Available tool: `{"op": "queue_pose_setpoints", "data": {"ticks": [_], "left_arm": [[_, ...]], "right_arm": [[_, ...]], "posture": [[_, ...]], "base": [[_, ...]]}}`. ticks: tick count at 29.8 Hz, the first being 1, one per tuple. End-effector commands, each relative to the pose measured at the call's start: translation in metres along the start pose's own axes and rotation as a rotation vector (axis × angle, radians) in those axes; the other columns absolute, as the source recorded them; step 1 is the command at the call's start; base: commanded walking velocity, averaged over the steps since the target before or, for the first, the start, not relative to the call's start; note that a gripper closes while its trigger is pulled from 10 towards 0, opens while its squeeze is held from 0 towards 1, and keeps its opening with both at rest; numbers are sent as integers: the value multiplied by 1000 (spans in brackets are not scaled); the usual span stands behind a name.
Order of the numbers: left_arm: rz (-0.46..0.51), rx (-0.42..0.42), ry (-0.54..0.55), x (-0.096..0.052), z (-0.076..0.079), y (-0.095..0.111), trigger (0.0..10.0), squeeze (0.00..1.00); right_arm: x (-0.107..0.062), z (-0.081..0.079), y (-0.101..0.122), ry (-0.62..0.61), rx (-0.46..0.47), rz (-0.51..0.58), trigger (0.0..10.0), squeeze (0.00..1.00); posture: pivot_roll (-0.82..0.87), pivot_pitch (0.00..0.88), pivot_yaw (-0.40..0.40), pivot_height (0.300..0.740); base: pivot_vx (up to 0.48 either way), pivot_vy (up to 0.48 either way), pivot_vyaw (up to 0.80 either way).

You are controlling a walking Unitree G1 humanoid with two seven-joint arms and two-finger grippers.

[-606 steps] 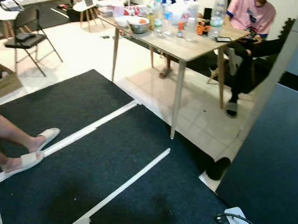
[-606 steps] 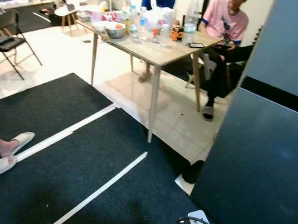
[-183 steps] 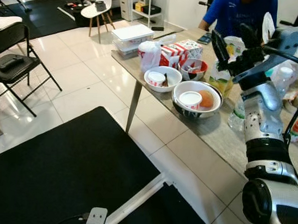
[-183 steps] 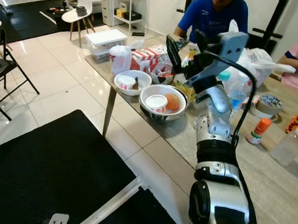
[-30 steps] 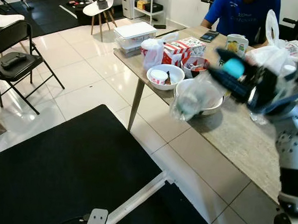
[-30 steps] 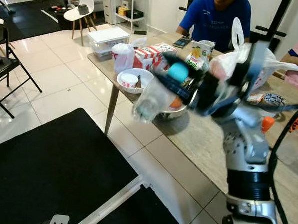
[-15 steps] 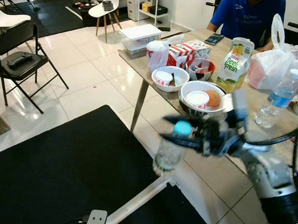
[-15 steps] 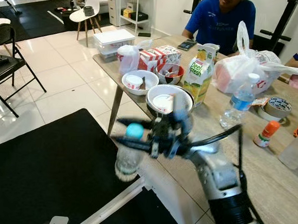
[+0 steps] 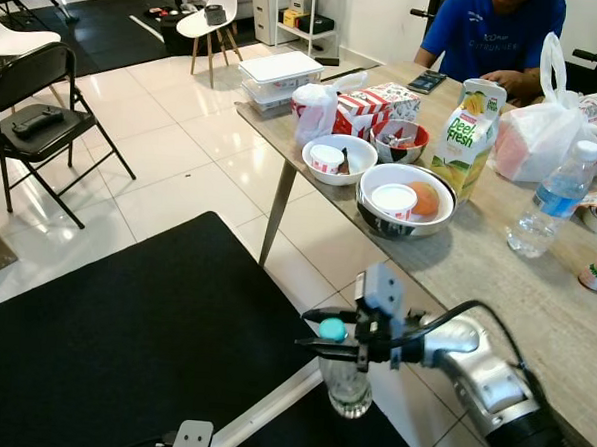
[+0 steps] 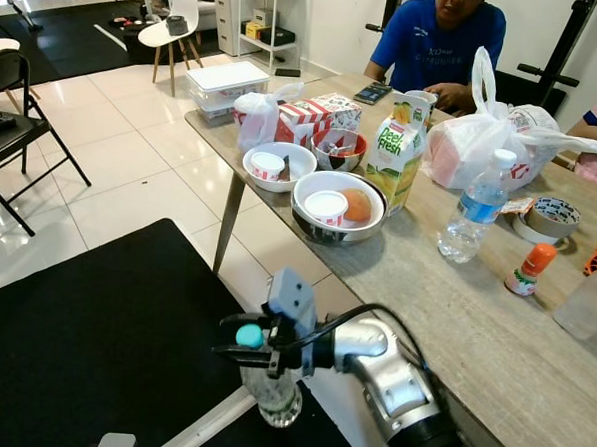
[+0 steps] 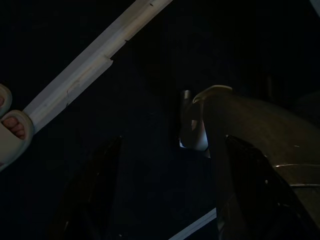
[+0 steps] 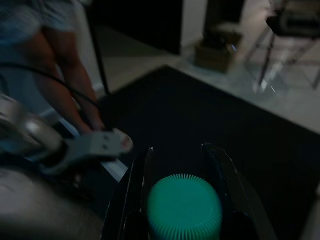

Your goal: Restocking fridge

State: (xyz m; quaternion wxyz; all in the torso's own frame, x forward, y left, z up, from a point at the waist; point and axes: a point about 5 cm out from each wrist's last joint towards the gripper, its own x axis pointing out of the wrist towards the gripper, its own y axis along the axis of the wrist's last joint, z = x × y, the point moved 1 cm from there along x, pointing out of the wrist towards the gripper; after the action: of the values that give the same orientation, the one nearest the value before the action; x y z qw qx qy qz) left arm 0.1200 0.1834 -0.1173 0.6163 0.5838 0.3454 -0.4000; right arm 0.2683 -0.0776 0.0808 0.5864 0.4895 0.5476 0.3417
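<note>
The robot's silver right arm reaches out low in front of its body, forearm roughly level, wrist turned so the right gripper (image 9: 324, 343) points to its left. Its two black fingers (image 12: 134, 192) lie flat, one above the other, clamped on the neck of a bottle. The left gripper (image 11: 165, 195) hangs idle over dark floor, its fingers spread apart

Clear bottle (image 9: 348, 381) with teal cap (image 9: 332, 329) (ribbed), black mat (image 9: 122, 344), white floor tiles (image 9: 171, 167).
</note>
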Motion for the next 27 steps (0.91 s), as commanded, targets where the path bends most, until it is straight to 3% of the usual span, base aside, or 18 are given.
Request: {"op": "queue_pose_setpoints", "data": {"ticks": [1,2,4,5,6,7,11,13,17,21,24,27], "left_arm": [[-28,-4,-11,-1,2,-7,10000,0],[-28,-3,-11,-1,2,-7,10000,0],[-27,-3,-10,-1,2,-7,10000,0],[-27,-2,-10,-1,2,-7,10000,0],[-27,-1,-10,-1,2,-7,10000,0],[-26,0,-10,-1,2,-7,10000,0],[-25,1,-11,-1,2,-6,10000,0],[-24,4,-13,0,3,-5,10000,0],[-23,6,-14,0,3,-5,10000,0],[-23,7,-15,0,3,-5,10000,0],[-25,9,-12,0,3,-6,10000,0],[-29,12,-9,-1,2,-7,10000,0]], "right_arm": [[3,1,-11,-24,-10,-44,0,0],[4,3,-21,-59,-12,-85,902,0],[4,5,-27,-83,-17,-112,902,0],[3,9,-35,-123,-6,-139,4902,0],[2,14,-45,-175,-1,-177,6235,0],[-1,19,-61,-255,23,-234,10000,0],[-4,22,-71,-316,56,-259,10000,0],[-14,27,-93,-448,119,-331,10000,0],[-24,26,-111,-529,149,-414,10000,0],[-41,20,-137,-637,174,-535,10000,0],[-64,6,-166,-785,288,-621,10000,0],[-72,-1,-176,-844,349,-632,10000,0]], "posture": [[4,0,13,740],[6,0,13,740],[6,0,13,740],[7,0,13,740],[7,0,13,740],[7,0,12,740],[7,0,11,740],[7,0,9,740],[7,0,9,740],[7,0,7,740],[12,0,8,740],[14,0,7,740]], "base": [[0,0,0],[0,0,0],[0,0,0],[0,0,0],[0,0,0],[0,0,0],[0,0,0],[0,0,0],[0,0,0],[0,0,0],[0,0,0],[0,0,0]]}}
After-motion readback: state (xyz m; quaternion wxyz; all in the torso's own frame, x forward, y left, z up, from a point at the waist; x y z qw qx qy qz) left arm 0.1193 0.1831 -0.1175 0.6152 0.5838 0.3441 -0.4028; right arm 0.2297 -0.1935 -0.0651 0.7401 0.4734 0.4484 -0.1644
